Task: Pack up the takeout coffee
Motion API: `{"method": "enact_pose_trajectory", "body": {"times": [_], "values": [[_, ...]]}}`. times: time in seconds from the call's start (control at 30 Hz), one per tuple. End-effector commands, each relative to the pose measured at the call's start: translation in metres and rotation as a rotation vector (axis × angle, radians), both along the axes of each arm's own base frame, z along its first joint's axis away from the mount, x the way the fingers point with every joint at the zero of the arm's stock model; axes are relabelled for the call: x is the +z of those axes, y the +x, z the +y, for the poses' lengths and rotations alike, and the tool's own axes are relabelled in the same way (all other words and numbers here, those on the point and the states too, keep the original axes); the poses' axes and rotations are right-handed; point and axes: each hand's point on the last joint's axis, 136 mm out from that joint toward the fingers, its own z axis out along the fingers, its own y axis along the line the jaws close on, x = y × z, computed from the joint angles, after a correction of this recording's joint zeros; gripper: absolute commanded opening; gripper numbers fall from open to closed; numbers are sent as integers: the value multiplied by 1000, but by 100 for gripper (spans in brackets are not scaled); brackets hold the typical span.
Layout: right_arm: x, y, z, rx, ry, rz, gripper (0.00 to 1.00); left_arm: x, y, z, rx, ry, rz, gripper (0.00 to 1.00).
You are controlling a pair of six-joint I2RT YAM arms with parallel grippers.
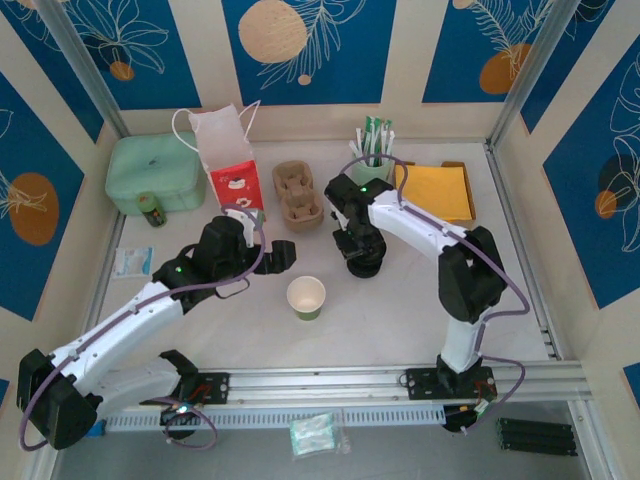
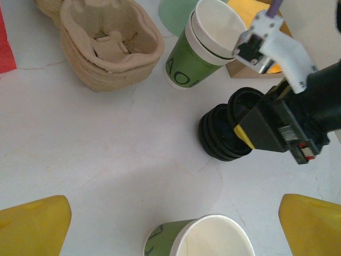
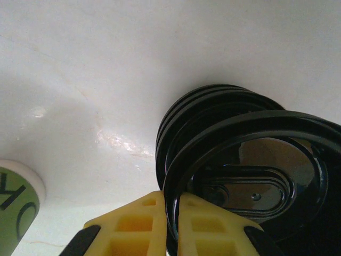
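The white surface [image 1: 400,320] sits inside blue patterned walls. Nearest, the takeout coffee cup [image 1: 306,297] stands upright and unlidded between the arms. The left tool [image 1: 281,254] hangs beside it, spread wide and holding nothing. Farther on, the right tool [image 3: 171,208] is clenched on the rim of the top lid [image 3: 250,181] of the lid stack [image 2: 226,133]. The thin edge pinch could let it tilt, slip, or drag up a nested lid. The right wrist view shows this pinch; from overhead the arm hides it.
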Motion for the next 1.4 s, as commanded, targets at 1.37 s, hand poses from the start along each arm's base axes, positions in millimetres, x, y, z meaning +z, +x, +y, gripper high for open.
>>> {"method": "enact_pose_trajectory", "body": {"times": [1.37], "values": [[329,-36,100,166,1571,-101,9,233,10,-13,25,-975,-178,99]]}}
